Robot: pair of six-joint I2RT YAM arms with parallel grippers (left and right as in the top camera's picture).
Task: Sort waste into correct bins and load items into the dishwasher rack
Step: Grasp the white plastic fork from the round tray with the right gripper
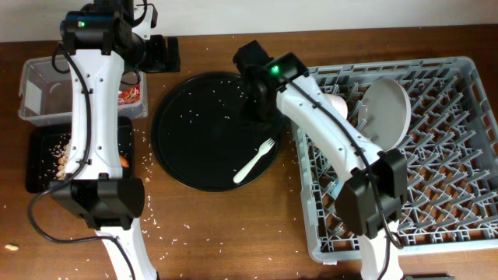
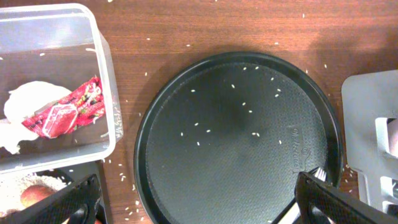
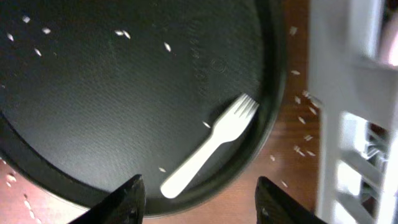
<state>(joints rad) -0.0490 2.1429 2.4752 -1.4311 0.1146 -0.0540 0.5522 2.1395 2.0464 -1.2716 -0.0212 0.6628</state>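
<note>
1. Right claw [image 3: 199,185] hangs half open and empty, right above the white fork [image 3: 214,146].
2. Fork's lying flat on the round black tray [image 3: 93,112], tines near the rim on the rack [image 1: 459,194] side.
3. Left claw [image 2: 198,183] is spread open too, holding nothing, near the clear tub.
4. Red wrapper [image 2: 65,112] and napkin [image 2: 25,102] sit in the clear tub [image 2: 106,74].
5. Plate [image 1: 387,109] stands tilted in the rack.

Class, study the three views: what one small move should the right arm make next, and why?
Probably lower the right end effector onto the handle of the fork and close. The fork is the only item lying on the round tray, outside the rack, and the open fingers hover just above it.
</note>
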